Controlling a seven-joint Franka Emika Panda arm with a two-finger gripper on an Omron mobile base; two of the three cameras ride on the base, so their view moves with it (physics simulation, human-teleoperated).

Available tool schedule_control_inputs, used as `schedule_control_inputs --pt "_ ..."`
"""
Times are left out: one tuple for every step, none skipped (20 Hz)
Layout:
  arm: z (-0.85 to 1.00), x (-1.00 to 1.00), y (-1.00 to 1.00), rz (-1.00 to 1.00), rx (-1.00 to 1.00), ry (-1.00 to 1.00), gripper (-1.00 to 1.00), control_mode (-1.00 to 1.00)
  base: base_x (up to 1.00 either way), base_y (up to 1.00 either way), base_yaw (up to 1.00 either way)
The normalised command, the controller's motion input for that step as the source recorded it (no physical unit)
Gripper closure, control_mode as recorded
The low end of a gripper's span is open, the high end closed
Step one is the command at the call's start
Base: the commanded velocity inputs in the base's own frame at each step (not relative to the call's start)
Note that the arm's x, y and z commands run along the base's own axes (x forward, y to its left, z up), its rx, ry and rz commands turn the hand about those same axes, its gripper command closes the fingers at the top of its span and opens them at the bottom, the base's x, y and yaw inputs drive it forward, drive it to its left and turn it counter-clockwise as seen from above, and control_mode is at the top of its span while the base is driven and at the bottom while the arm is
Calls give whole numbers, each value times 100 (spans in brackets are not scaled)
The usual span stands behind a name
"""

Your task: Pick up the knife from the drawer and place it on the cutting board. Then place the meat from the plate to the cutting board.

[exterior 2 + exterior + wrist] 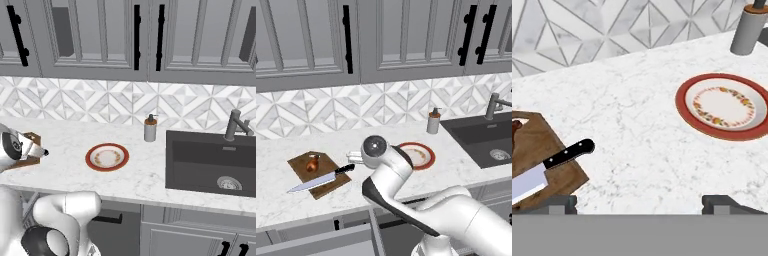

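The dark brown cutting board (300, 165) lies on the left of the counter. The knife (320, 179) rests across it, black handle toward the plate and blade tip past the board's left edge. The small reddish-brown meat (313, 163) sits on the board behind the blade. In the hand view, knife (554, 161) and board (539, 142) are at lower left. The plate (431, 156) with its red-orange rim holds nothing (684, 107). My gripper (641, 205) hangs open and empty over bare counter between board and plate. The grey drawer (311, 240) juts out below the counter.
A grey soap dispenser (433, 121) stands behind the plate by the tiled wall. A dark sink (210, 160) with a faucet (235, 125) takes up the right of the counter. Grey wall cabinets hang above. My arm crosses the counter's front edge.
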Motion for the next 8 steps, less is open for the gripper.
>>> schedule_control_inputs --pt "0 0 0 0 0 0 -100 -100 0 0 0" --pt "0 0 0 0 0 0 -100 -100 0 0 0" --pt "0 0 0 0 0 0 -100 -100 0 0 0" --pt "0 0 0 0 0 3 -100 -100 0 0 0" --pt "0 -19 -24 0 0 0 -100 -100 0 0 0" --pt "0 -54 -28 0 0 -8 -100 -100 0 0 0" --pt "0 -99 -48 1 0 -23 -100 -100 0 0 0" --pt "0 -100 -48 5 0 -27 -100 -100 0 0 0"
